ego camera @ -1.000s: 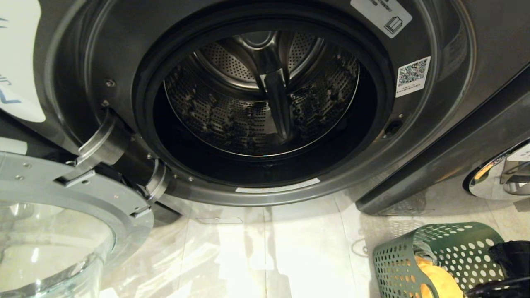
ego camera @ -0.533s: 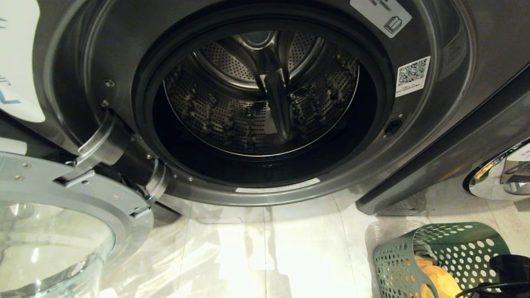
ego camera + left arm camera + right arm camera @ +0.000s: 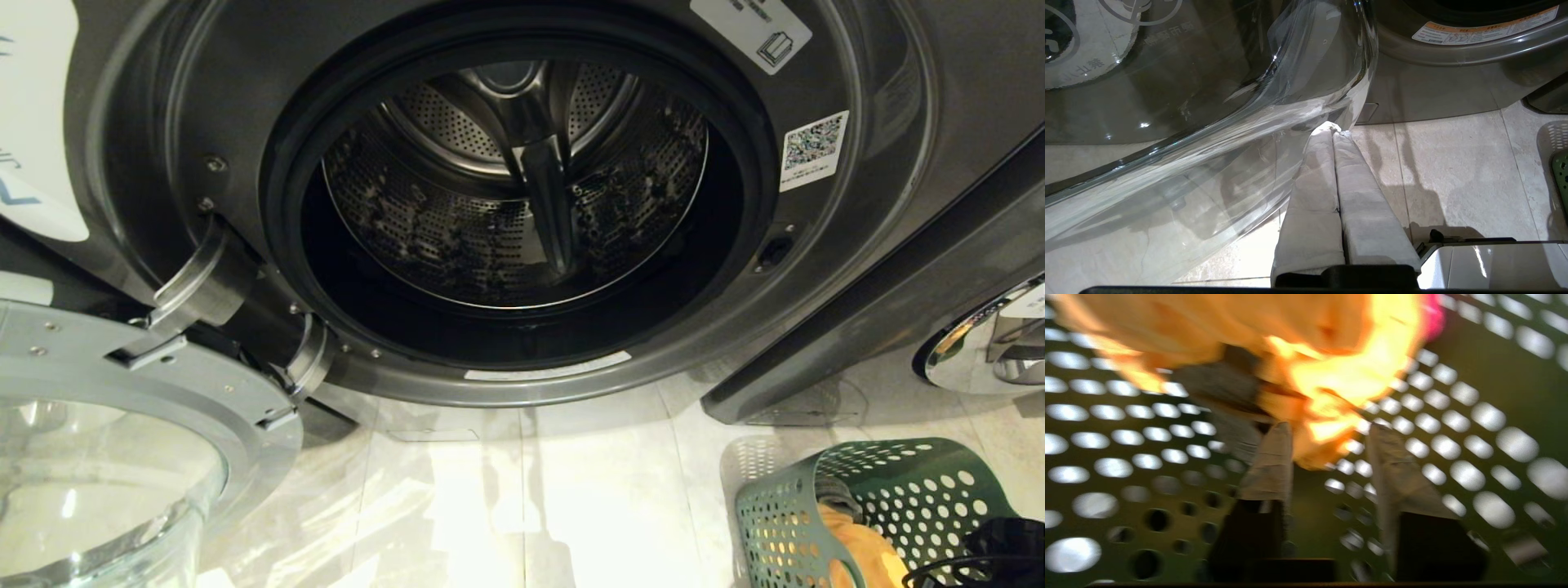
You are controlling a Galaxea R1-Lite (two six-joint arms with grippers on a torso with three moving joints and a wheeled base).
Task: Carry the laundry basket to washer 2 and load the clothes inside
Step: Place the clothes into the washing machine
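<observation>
- The dark green perforated plastic laundry basket (image 3: pixel 865 506) sits on the pale tiled floor (image 3: pixel 571 490), near right of the dark grey front-load washer (image 3: pixel 857 269), with an orange-yellow garment (image 3: pixel 865 551) bunched inside.
- The right gripper (image 3: pixel 1331 437) is down in the basket, fingers apart, tips at the cloth's edge but not clamped on it.
- I'd push deeper so both pads straddle a thick fold before closing; a pinch on the hem probably slips.
- Lift straight up clear of the rim, since fabric could snag.
- The perforated steel drum (image 3: pixel 514 204) looks empty, with the glass door (image 3: pixel 106 457) swung open on the left.
- The left gripper (image 3: pixel 1337 130) is parked high by that door, fingers pressed together.
</observation>
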